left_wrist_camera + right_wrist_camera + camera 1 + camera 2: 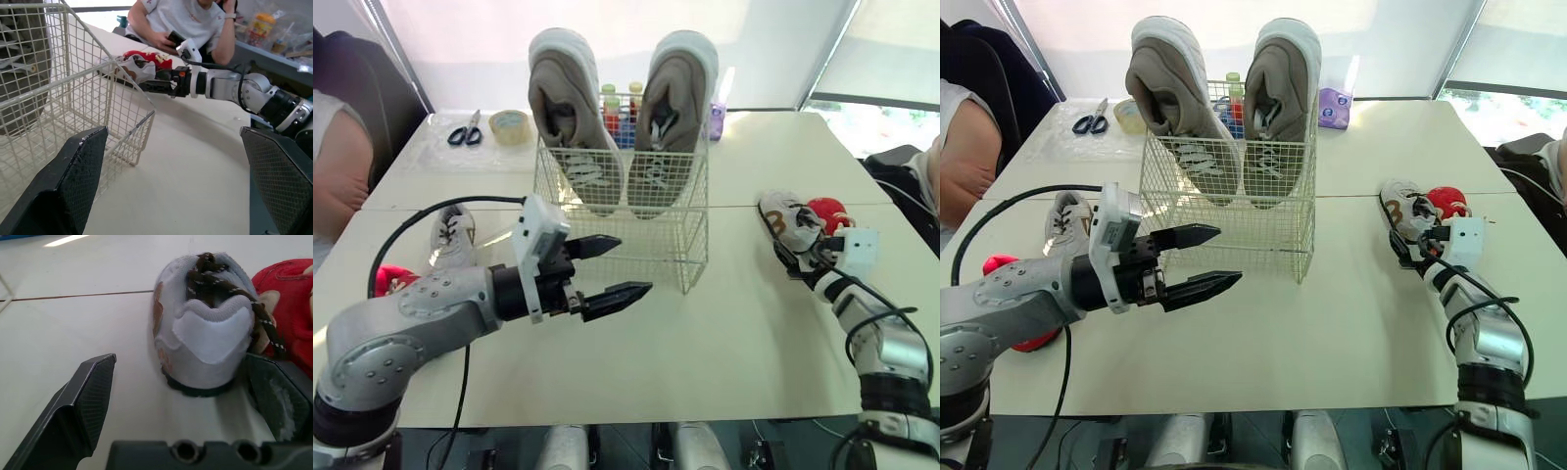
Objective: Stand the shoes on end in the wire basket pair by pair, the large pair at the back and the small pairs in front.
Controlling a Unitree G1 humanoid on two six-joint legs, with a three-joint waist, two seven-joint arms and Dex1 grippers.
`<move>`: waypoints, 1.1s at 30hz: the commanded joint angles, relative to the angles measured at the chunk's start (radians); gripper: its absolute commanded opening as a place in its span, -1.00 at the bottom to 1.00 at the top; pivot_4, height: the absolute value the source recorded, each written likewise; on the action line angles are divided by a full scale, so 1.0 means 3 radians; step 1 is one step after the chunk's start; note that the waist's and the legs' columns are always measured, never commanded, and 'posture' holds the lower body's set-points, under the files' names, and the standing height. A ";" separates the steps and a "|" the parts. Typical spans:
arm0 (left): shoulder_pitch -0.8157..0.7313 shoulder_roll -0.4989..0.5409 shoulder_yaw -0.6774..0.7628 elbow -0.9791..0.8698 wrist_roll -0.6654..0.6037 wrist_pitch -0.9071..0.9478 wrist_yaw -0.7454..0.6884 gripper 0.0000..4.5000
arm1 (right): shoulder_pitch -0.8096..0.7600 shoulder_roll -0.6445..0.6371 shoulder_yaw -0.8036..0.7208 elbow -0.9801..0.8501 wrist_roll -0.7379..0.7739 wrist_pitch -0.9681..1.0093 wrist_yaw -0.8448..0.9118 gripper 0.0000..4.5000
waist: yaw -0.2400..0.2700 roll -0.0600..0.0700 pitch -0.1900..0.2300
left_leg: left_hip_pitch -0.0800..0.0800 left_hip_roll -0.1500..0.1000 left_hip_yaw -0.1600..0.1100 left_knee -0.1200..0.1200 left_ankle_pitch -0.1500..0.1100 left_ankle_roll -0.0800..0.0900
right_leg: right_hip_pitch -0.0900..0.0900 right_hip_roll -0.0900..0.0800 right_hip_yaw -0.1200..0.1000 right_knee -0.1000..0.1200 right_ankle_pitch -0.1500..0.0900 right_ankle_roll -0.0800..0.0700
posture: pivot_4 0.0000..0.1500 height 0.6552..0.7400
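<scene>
A wire basket (685,250) stands mid-table with a large grey-brown pair (576,117) on end at its back. My left gripper (631,264) hangs open and empty just in front of the basket's left front corner. On the right lies a small white shoe with brown laces (205,333), touching a small red shoe (288,308). My right gripper (183,362) is open around the white shoe's heel, one finger (276,391) close against its side and the other well apart. Another small white shoe (450,235) and a red shoe (391,279) lie at the left.
Scissors (465,132) and a tape roll (509,125) lie at the back left. Bottles (617,108) and a purple packet (716,119) stand behind the basket. A person's arm (337,176) is at the left edge, and a seated person (186,19) is beyond the right edge.
</scene>
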 commanded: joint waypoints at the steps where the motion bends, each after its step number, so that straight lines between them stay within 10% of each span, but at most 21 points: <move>1: -0.0020 0.0066 0.0083 -0.0145 -0.0040 -0.0093 0.0099 0.98 | -0.0308 0.0017 -0.0038 0.0547 -0.0091 -0.0371 0.0006 1.00 | 0.0003 0.0000 0.0000 | 0.0000 0.0000 0.0000 0.0000 0.0000 0.0000 | 0.0000 0.0000 0.0000 0.0000 0.0000 0.0000 | 1.00 1.00; 6: 0.0052 0.0176 0.0154 -0.0202 -0.0067 -0.0108 0.0181 1.00 | -0.0663 0.0064 0.0001 0.1251 -0.0132 -0.0742 0.0122 0.78 | -0.0002 0.0000 0.0000 | 0.0000 0.0000 0.0000 -0.0002 0.0000 0.0000 | 0.0000 0.0000 0.0000 -0.0001 0.0000 0.0000 | 1.00 1.00; 14: 0.0048 0.0401 0.0356 -0.0052 -0.0290 -0.0150 0.0115 1.00 | -0.0635 0.0099 0.0124 0.1183 -0.0236 -0.0950 0.0187 -0.49 | -0.0027 0.0000 0.0000 | 0.0005 0.0000 0.0001 -0.0007 0.0003 -0.0004 | 0.0002 -0.0001 0.0001 -0.0002 0.0001 0.0001 | 1.00 1.00; 33: -0.1701 0.1142 0.0673 0.2714 -0.0723 0.0595 -0.0994 1.00 | -0.2284 -0.1069 0.0235 -0.1125 0.1110 0.0395 0.1655 -0.49 | -0.0076 0.0027 0.0031 | -0.0001 -0.0001 0.0014 -0.0036 0.0009 -0.0014 | -0.0023 0.0001 0.0006 0.0001 -0.0010 0.0000 | 1.00 1.00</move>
